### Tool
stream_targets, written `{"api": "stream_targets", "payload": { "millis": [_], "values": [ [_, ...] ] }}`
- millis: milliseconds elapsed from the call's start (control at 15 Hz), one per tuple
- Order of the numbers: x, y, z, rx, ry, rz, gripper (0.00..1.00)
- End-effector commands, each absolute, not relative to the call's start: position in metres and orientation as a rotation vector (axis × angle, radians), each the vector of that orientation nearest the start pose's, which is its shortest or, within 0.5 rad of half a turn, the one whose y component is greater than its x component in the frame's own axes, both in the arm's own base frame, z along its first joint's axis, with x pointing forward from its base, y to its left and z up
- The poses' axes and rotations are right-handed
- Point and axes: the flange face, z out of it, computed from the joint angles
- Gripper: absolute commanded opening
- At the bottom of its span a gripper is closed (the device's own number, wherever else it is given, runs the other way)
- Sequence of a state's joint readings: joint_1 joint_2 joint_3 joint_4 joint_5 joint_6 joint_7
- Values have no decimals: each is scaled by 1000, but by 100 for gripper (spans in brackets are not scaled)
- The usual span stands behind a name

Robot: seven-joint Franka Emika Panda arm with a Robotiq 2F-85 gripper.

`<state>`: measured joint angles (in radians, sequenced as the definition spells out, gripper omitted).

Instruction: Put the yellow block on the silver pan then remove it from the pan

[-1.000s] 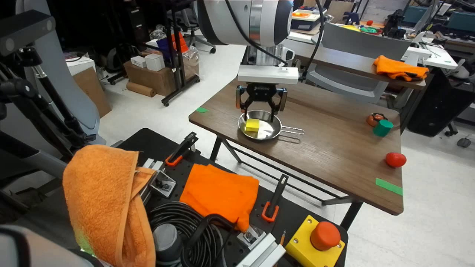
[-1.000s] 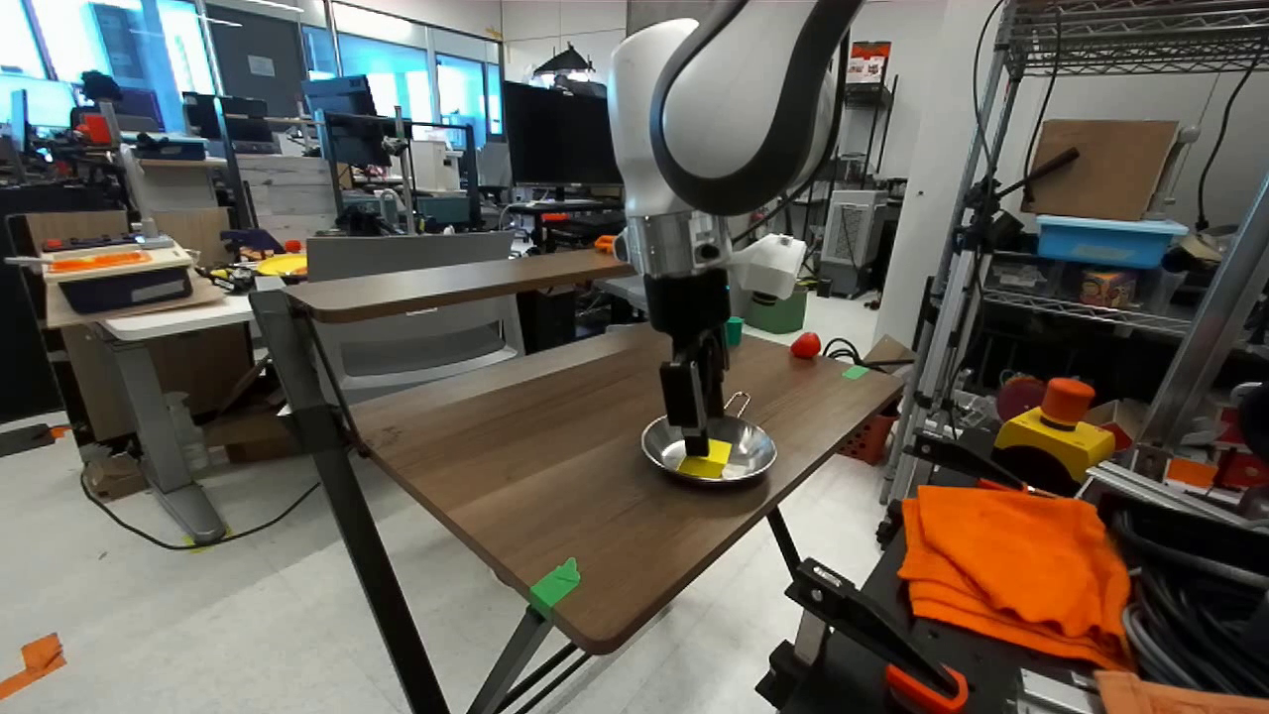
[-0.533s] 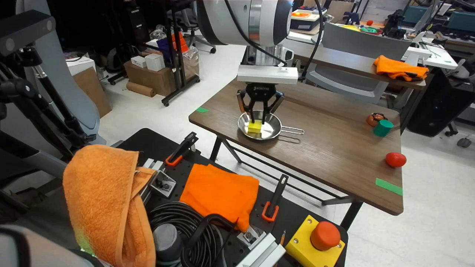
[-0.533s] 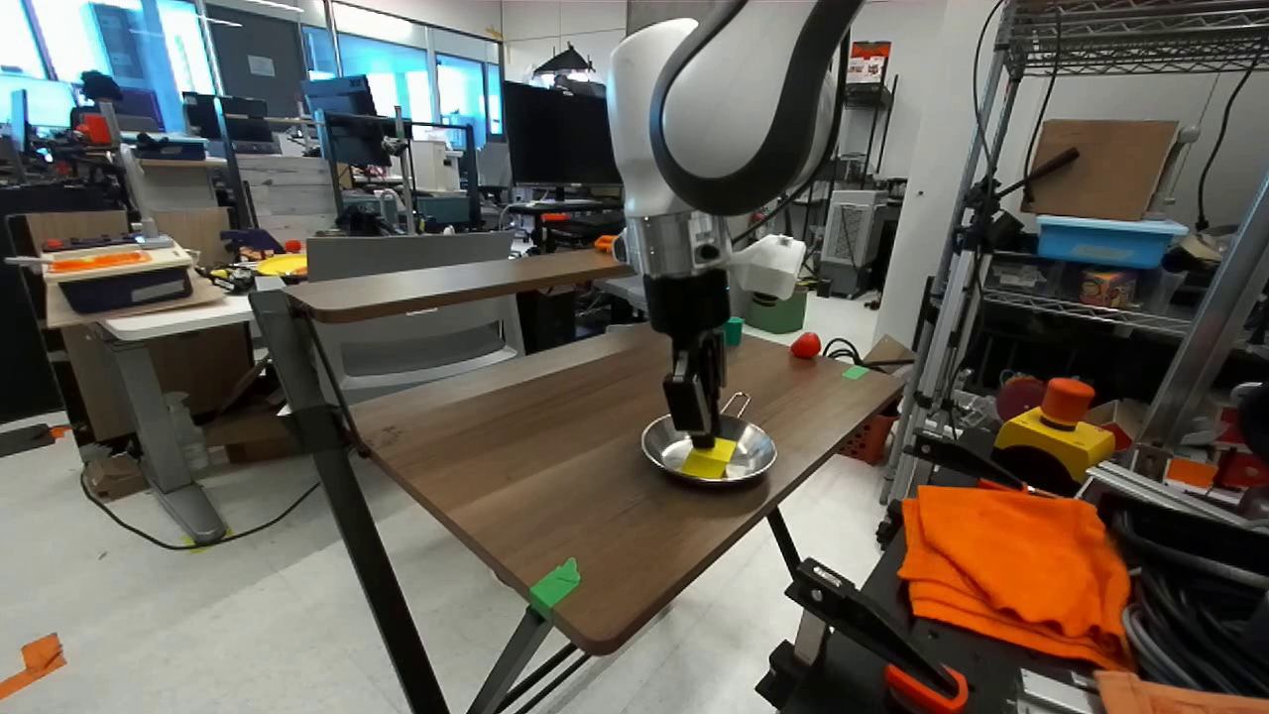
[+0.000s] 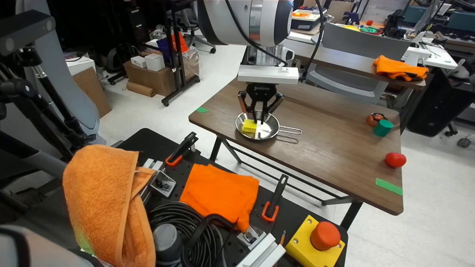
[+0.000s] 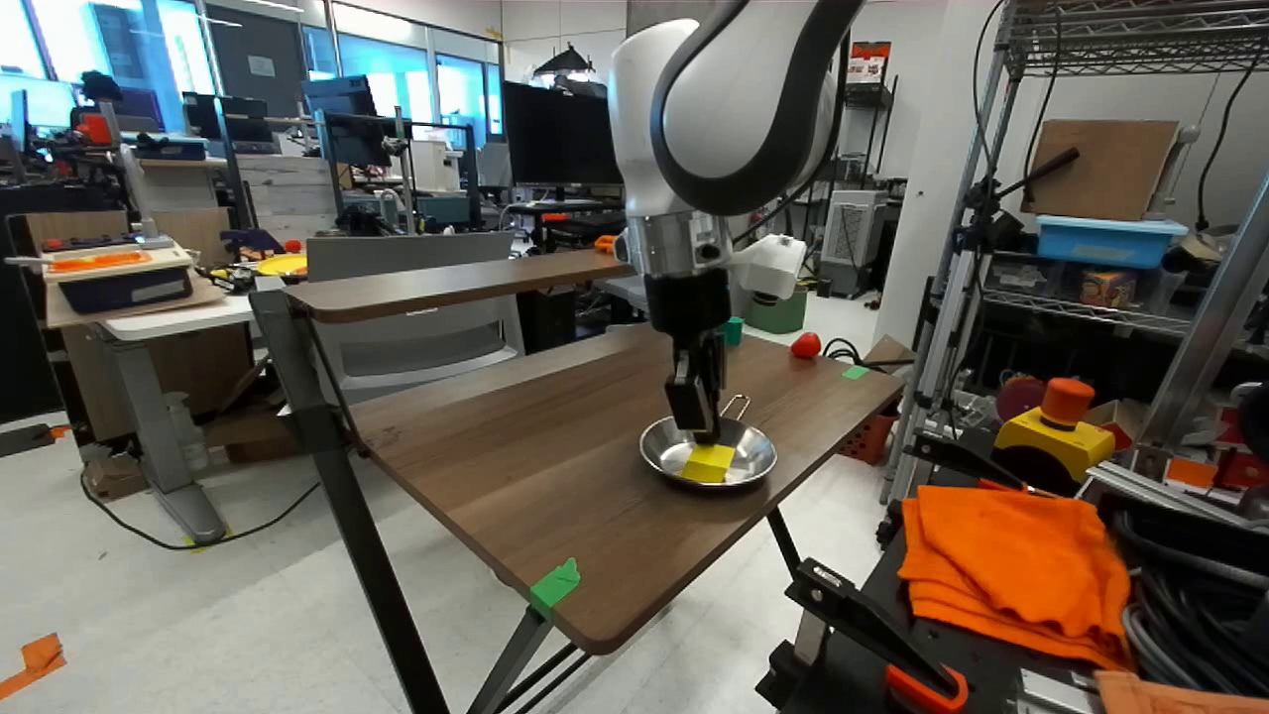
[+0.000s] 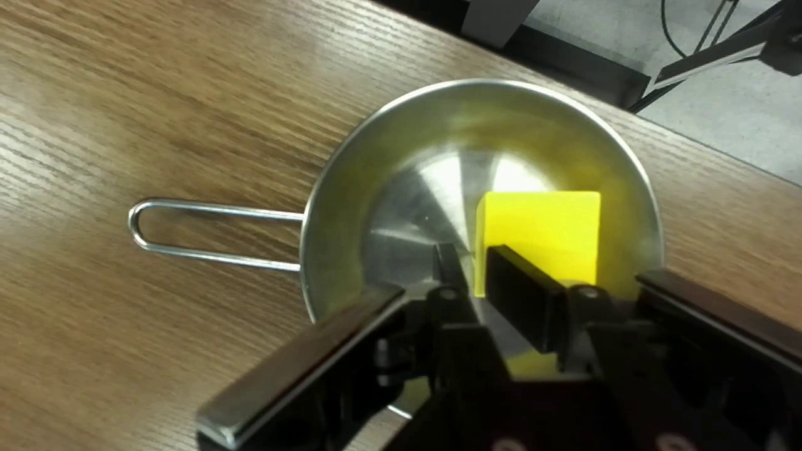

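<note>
Inside the pan [image 7: 413, 213], on the side away from its handle [image 7: 216, 208], sat the block [image 7: 545, 228]. So the task's 1st part looked done: the block was in the pan, and nothing in the views showed it held. The 2nd part, taking it out, was left to do.

Over the middle of the pan hung the gripper [image 7: 470, 250], pointing down. Its 2 fingers [image 7: 520, 294] stood nearly together, as good as closed, with only a narrow gap at their ends, and it seemed to have hold of nothing: the block was not between them. The block lay just beside the gripper, farther from the pan's handle. In the wrist view 1 finger overlapped part of the block, while its partner stood over bare metal of the pan on the handle side. Whether the overlapping finger touched the block could not be told, nor whether either met the pan.

Removal would likely call for wider fingers, a shift across the pan away from the handle, and 1 finger down each side of the block before any lift. Nudging with closed fingers might slide the pan along the table [image 5: 334, 148].
</note>
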<state>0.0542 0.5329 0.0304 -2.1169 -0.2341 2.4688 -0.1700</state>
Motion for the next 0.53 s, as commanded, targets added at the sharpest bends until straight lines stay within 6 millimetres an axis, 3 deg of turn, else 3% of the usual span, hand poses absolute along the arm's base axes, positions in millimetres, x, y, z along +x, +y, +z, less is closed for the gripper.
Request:
{"api": "stream_targets", "payload": {
  "millis": [0, 400, 467],
  "values": [
    [550, 47, 141, -3146, -743, 300, 53],
    [545, 59, 157, -3132, -771, 260, 97],
    [543, 63, 159, -3126, -783, 256, 100]
  ]
}}
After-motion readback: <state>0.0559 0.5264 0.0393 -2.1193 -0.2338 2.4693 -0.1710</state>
